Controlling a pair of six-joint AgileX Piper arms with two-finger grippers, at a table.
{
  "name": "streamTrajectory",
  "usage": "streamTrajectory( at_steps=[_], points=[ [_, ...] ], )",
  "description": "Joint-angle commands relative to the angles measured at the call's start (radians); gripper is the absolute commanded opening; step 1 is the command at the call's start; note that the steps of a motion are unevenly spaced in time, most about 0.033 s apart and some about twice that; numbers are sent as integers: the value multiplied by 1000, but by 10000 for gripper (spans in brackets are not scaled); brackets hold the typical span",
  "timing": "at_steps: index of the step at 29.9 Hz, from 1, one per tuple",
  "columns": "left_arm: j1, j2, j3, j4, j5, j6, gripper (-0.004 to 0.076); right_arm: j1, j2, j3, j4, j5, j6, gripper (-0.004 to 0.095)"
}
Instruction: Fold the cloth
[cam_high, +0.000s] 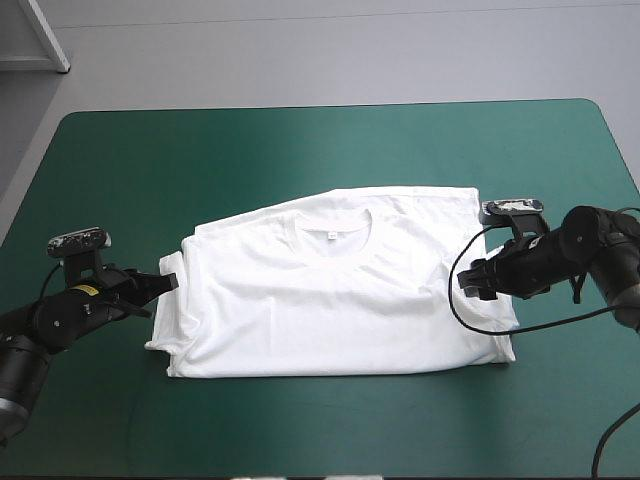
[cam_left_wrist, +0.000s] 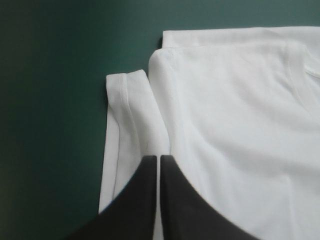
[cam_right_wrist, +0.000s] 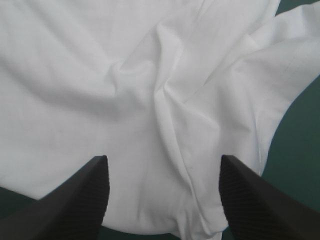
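Note:
The white T-shirt (cam_high: 330, 310) lies spread flat in the middle of the teal-green table, collar (cam_high: 332, 232) toward the far edge, lower part folded under. My left gripper (cam_high: 168, 283) is raised over the shirt's left sleeve; in the left wrist view its fingers meet in one arch (cam_left_wrist: 158, 157) over the flat sleeve (cam_left_wrist: 127, 110), shut. My right gripper (cam_high: 468, 280) hovers over the shirt's right side. It stands open (cam_right_wrist: 162, 159), with wrinkled cloth (cam_right_wrist: 165, 100) lying under and ahead of it, nothing pinched.
Bare teal-green cover (cam_high: 300, 140) surrounds the shirt on all sides, widest to the left and right. The shirt's right sleeve edge (cam_right_wrist: 290, 75) lies beside the right gripper, with cover showing past it.

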Motion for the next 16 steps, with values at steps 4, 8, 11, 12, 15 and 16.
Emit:
streamTrajectory(
  at_steps=[4,8,11,12,15,16],
  points=[
    [2,-19,-34,-48,23,126,20,2,-31,-61,21,24,-6,602],
    [4,-19,-34,-30,-8,198,96,2,-31,-63,24,35,-6,601],
    [7,-19,-37,24,-33,166,294,2,-31,-63,26,45,-6,600],
    [7,-19,-37,41,-33,147,381,2,-31,-63,28,49,-6,596],
    [7,-17,-37,78,-30,99,556,2,-31,-63,28,54,-6,590],
    [7,-12,-37,104,-22,58,567,2,-31,-63,30,57,-6,590]
  ],
)
